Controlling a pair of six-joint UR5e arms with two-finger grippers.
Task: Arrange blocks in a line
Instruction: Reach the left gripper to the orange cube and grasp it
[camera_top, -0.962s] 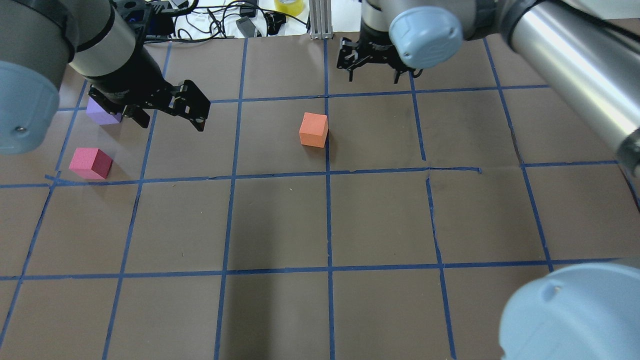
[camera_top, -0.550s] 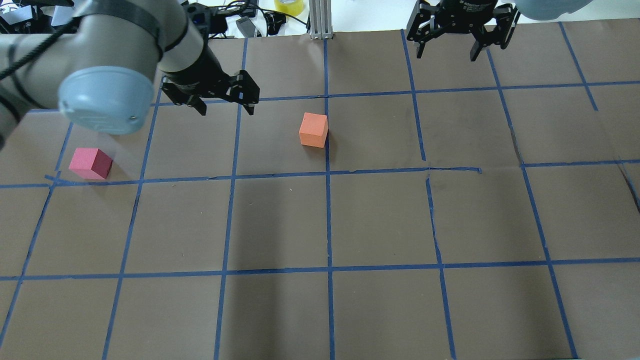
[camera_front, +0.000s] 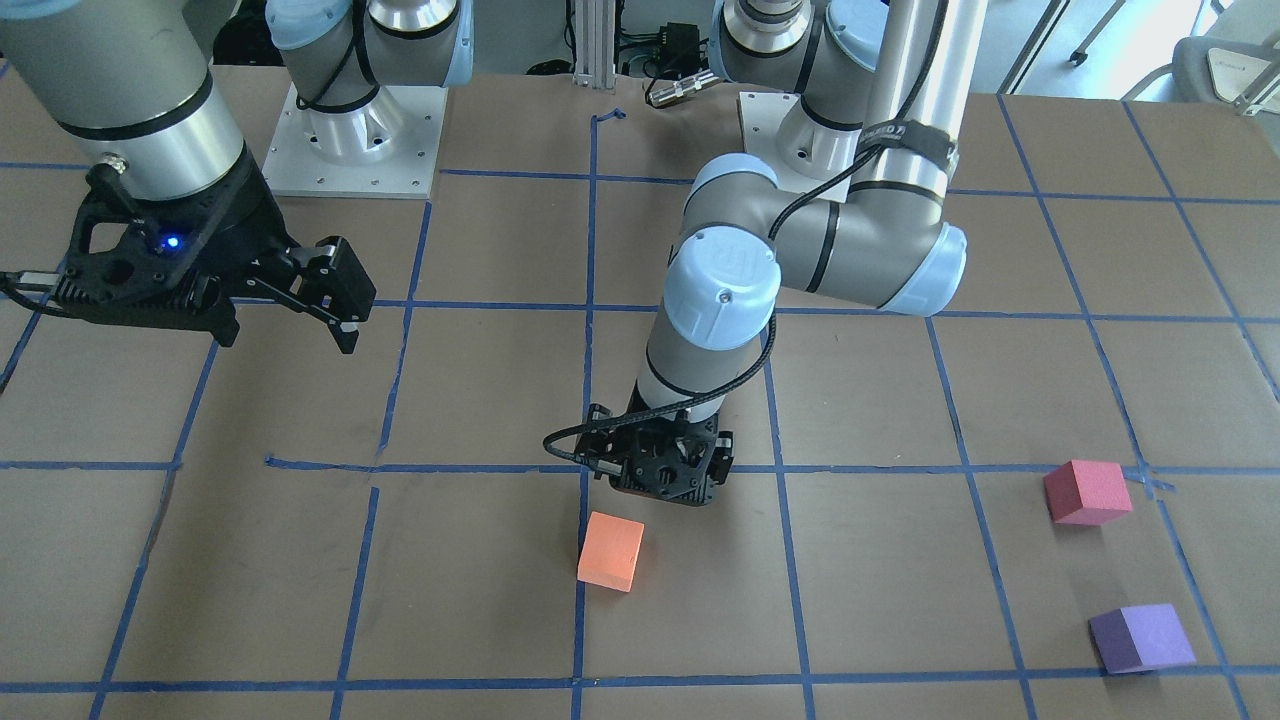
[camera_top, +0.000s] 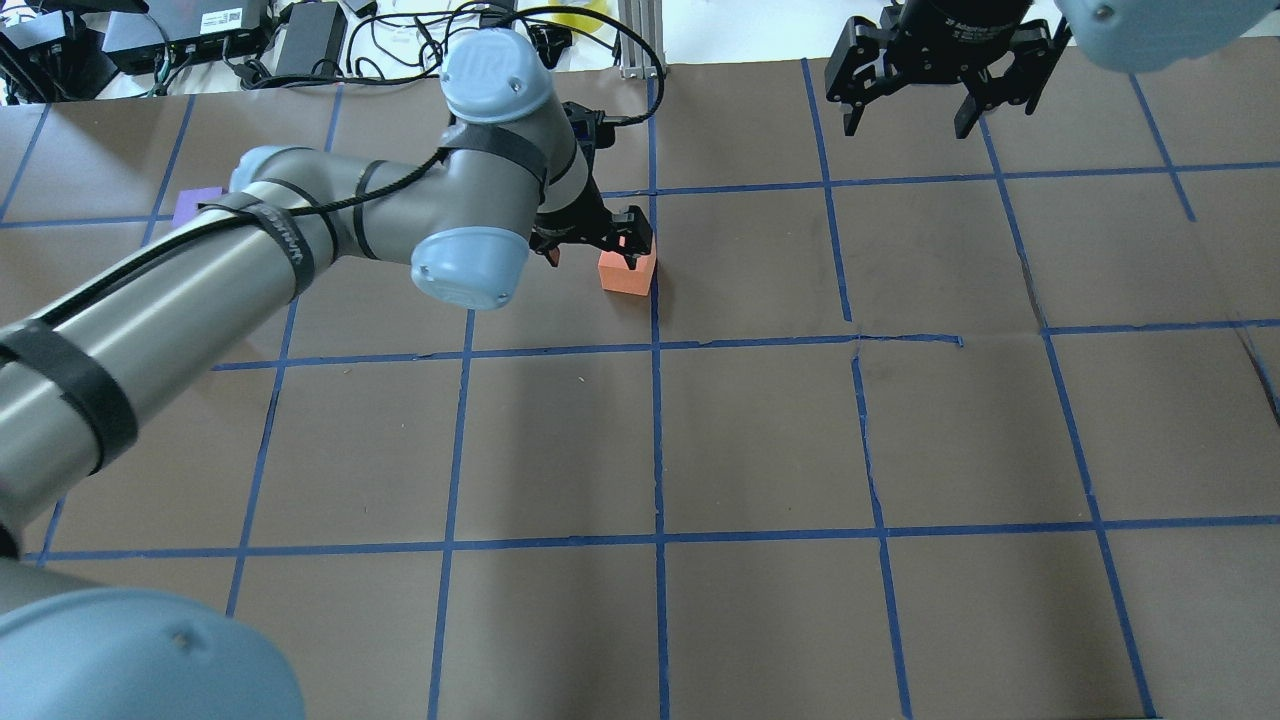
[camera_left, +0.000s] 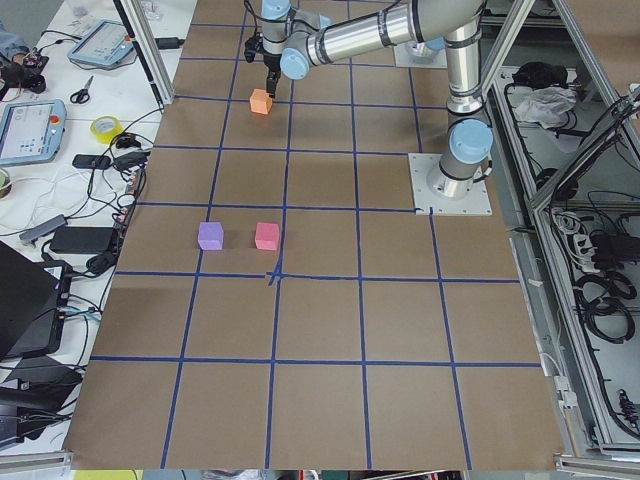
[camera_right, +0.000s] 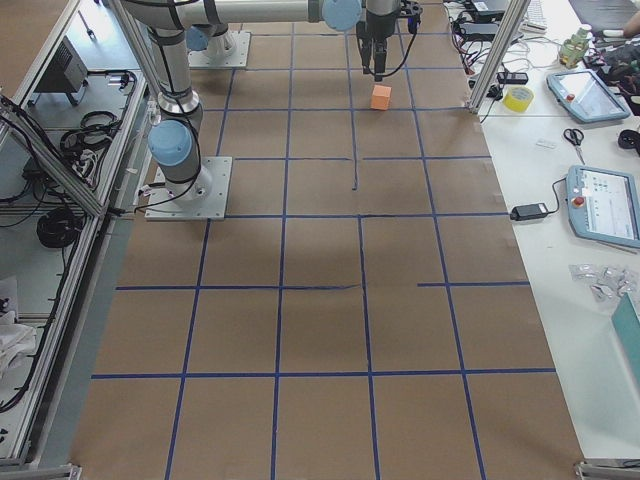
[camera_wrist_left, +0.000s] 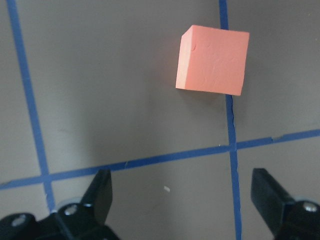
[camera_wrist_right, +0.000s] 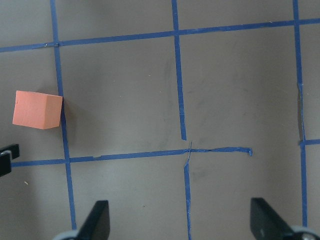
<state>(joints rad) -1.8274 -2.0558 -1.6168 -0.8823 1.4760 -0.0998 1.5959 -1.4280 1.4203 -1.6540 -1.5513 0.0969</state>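
Note:
The orange block (camera_top: 627, 272) sits near the table's middle on a blue tape line; it also shows in the front view (camera_front: 611, 551) and the left wrist view (camera_wrist_left: 213, 60). My left gripper (camera_top: 592, 252) is open and empty, hovering just on the robot's side of the orange block (camera_wrist_right: 37, 109), which lies ahead of its fingers (camera_wrist_left: 100, 195), not between them. The pinkish-red block (camera_front: 1087, 492) and the purple block (camera_front: 1142, 638) sit apart on the robot's far left. My right gripper (camera_top: 908, 110) is open and empty, high at the far right.
The brown paper table (camera_top: 760, 440) carries a blue tape grid. Cables and electronics (camera_top: 300, 30) lie beyond the far edge. In the overhead view my left arm (camera_top: 250, 270) hides the pinkish-red block and most of the purple block (camera_top: 195, 205).
My left gripper has swung from beside the purple block rightward to the orange block. My right gripper moved right about a second ago and is still moving slowly. The blocks have not moved.

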